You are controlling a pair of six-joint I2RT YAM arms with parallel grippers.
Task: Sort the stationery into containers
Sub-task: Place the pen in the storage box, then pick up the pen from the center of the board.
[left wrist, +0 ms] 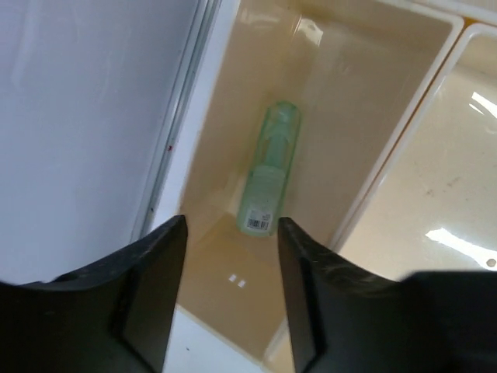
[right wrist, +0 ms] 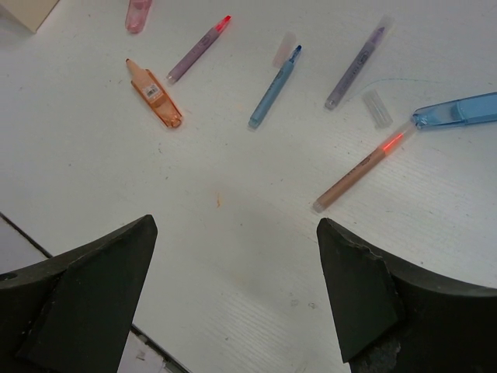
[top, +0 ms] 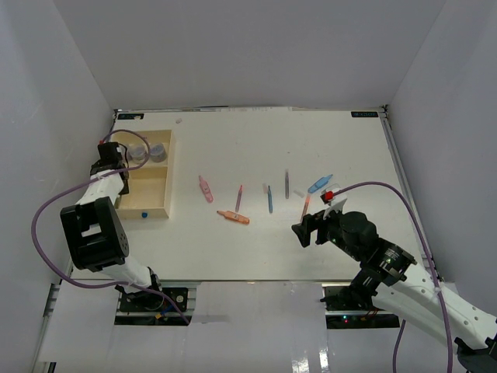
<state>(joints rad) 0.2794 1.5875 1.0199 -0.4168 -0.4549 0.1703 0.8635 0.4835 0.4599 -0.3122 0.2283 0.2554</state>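
Left hand (left wrist: 231,233) above green marker (left wrist: 268,183) (tray wall (left wrist: 396,148) beside).

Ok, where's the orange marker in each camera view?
Top external: orange marker lies just left of the picture's centre.
Left wrist: not in it.
Right wrist: orange marker sits upper left.
Shared landmark: the blue pen, to its right in both.

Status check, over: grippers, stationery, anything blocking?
Left gripper open over narrow compartment of pale cream tray. Translucent green marker lies inside, ungripped. Right gripper open, empty, above loose pens on white table. Nothing in the way.
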